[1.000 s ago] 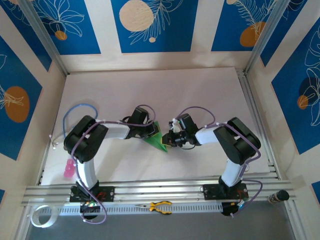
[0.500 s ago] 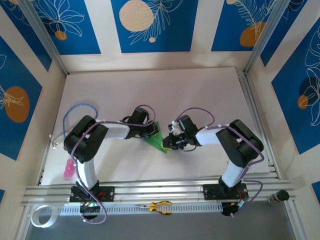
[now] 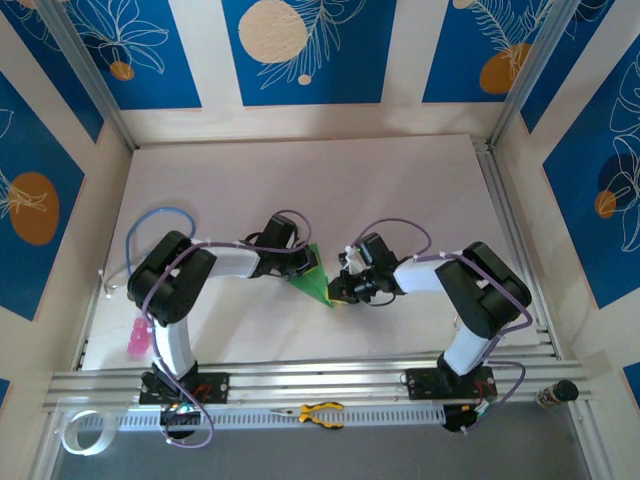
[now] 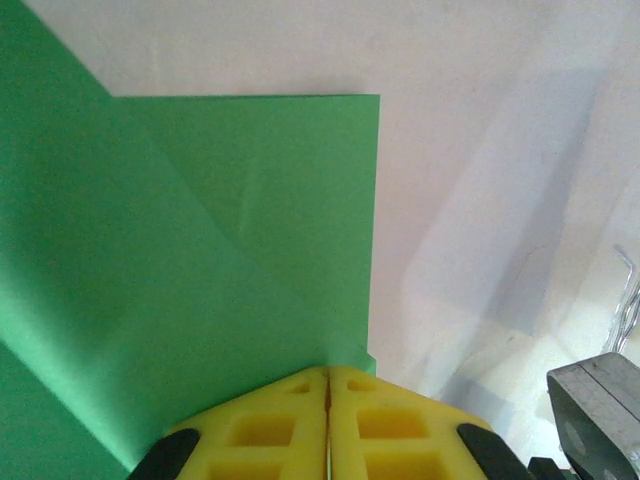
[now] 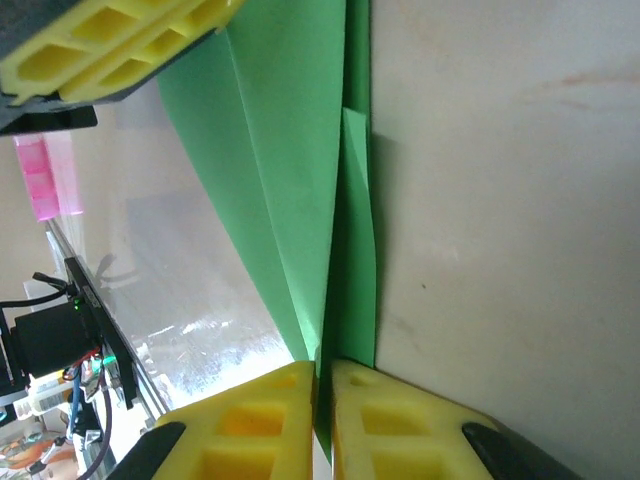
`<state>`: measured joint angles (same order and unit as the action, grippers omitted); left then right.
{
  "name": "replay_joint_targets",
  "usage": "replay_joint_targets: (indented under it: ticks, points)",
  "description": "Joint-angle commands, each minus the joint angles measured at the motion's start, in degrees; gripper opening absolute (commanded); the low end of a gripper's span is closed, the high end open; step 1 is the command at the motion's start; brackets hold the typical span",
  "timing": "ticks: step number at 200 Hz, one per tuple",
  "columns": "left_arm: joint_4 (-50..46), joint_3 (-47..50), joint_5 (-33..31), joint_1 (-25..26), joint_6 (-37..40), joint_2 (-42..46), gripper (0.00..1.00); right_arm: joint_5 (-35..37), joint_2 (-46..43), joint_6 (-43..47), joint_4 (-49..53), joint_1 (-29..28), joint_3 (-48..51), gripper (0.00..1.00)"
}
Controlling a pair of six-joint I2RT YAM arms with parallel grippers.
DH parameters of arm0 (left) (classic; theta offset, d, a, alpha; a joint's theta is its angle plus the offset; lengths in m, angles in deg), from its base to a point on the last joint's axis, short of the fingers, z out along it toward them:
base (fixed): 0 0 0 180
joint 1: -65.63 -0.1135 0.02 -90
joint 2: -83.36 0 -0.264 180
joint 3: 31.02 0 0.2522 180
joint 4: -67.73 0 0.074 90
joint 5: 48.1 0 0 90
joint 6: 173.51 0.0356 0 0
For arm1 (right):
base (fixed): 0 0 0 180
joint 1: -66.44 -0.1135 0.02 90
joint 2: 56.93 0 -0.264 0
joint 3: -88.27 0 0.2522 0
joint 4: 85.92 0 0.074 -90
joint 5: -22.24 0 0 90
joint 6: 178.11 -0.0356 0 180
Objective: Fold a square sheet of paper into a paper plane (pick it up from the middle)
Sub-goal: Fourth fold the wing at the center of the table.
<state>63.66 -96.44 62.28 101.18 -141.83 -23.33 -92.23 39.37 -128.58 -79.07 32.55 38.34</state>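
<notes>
Up top first: the green paper (image 3: 313,281) sits mid-surface (image 3: 300,180), between the two arms. It's a folded, pointed shape w/ its tip toward the near edge. The left pincer (image 3: 301,266) meets it from the left, and the right pincer (image 3: 337,291) from the right, by the lower tip. A pink thing (image 3: 137,338) lies near the left arm's base and yellow-handled pliers (image 3: 320,413) on the near rail, both well apart from the paper.

Left wrist cam: we see the yellow fingers (image 4: 270,430) pressed together, no gap, nipping the paper's near edge at their tips. A diagonal crease crosses the sheet.

Right wrist cam: fingers slightly apart, the paper's folded edge running loosely in the narrow gap btw them. The sheet stretches away to the left pincer at top left.
</notes>
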Motion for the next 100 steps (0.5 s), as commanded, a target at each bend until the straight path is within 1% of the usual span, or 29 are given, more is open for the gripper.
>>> replay_joint_targets:
  ticks: [1,27,100]
  points:
    - [-3.7,-0.8,-1.0,0.0,1.2,-2.1,0.10,-2.0,-0.8,1.3,4.5,-0.1,1.8,0.11]
    - [-3.7,-0.6,-1.2,0.1,1.2,-2.1,0.09,-1.1,-0.2,2.0,5.2,-0.2,2.1,0.08]
    - [-3.5,-0.5,-1.1,0.1,1.2,-2.0,0.09,2.9,-1.5,3.1,7.7,-1.3,1.5,0.11]
